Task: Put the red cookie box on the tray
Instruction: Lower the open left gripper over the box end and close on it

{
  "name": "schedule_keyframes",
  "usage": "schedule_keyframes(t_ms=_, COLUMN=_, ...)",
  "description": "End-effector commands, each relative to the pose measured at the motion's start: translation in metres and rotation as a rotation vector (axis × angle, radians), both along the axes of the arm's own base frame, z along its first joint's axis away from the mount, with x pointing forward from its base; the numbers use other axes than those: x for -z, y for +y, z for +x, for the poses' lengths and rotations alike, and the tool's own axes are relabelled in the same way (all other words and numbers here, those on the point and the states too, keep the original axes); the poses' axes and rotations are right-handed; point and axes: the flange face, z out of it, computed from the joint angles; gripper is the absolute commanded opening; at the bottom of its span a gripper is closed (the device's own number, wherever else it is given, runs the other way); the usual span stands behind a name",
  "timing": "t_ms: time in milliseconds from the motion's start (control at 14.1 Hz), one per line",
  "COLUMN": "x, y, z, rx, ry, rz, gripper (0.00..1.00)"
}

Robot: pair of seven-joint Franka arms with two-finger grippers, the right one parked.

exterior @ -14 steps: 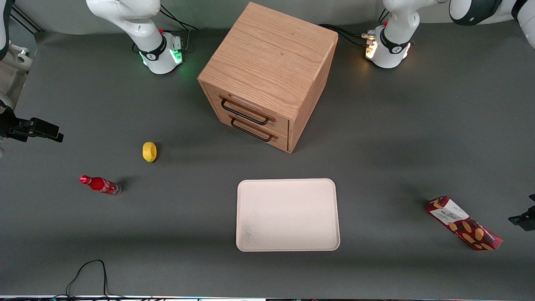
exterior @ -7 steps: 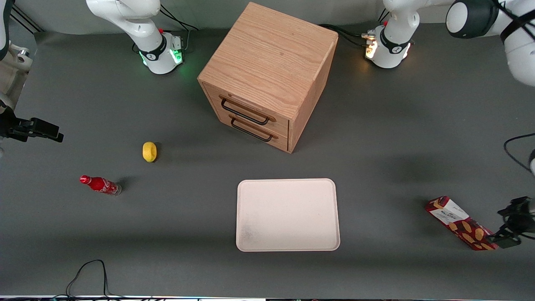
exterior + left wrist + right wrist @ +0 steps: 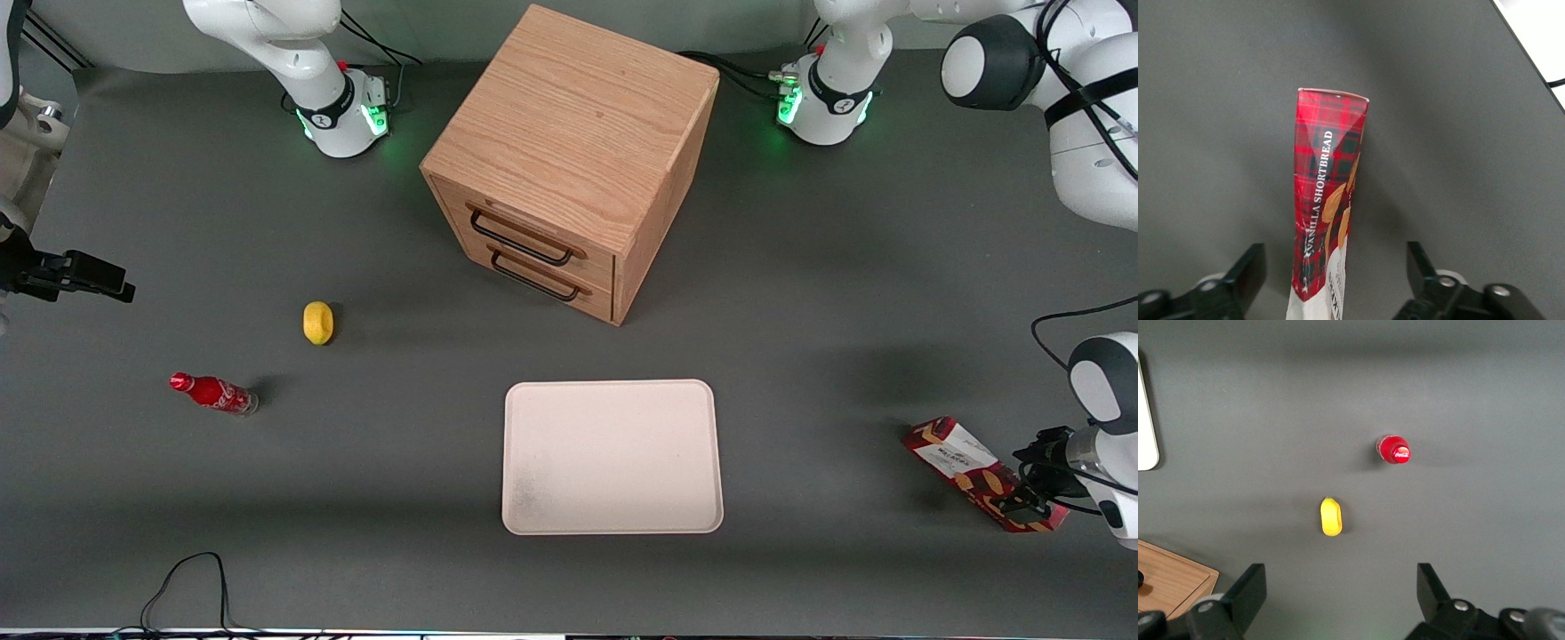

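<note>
Left wrist view: gripper (image 3: pixel 1335 280) fingers straddle red cookie box (image 3: pixel 1327 200), untouched.

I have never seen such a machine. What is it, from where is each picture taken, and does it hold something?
Two robot arms stand at a grey table. One picture looks from the front; the other two come from cameras on the arms' wrists. On the table are a wooden drawer cabinet, a cream tray, a yellow lemon-like thing, a small red soda bottle and the red cookie box. The working arm's gripper is open, its fingers on either side of one end of the box. Nothing is held yet.
</note>
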Motion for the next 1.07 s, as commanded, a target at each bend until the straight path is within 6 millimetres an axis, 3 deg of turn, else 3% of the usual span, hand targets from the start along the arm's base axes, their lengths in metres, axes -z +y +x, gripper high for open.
schedule_keyframes(t_ms=0, x=0.003, y=0.000, z=-0.002, rx=-0.039, ry=-0.005, rz=-0.005, gripper=0.65)
schedule_keyframes(t_ms=142, x=0.010, y=-0.001, z=-0.004, rx=-0.055, ry=0.001, rz=-0.007, gripper=0.48)
schedule_keyframes(t_ms=355, x=0.013, y=-0.002, z=-0.005, rx=-0.057, ry=0.008, rz=-0.007, gripper=0.38)
schedule_keyframes(t_ms=568, x=0.013, y=-0.001, z=-0.005, rx=-0.048, ry=0.009, rz=-0.007, gripper=0.00)
schedule_keyframes(t_ms=781, x=0.007, y=-0.001, z=-0.004, rx=-0.042, ry=0.003, rz=0.004, gripper=0.00)
schedule_keyframes(t_ms=994, x=-0.017, y=0.000, z=-0.005, rx=-0.040, ry=0.009, rz=0.007, gripper=0.00)
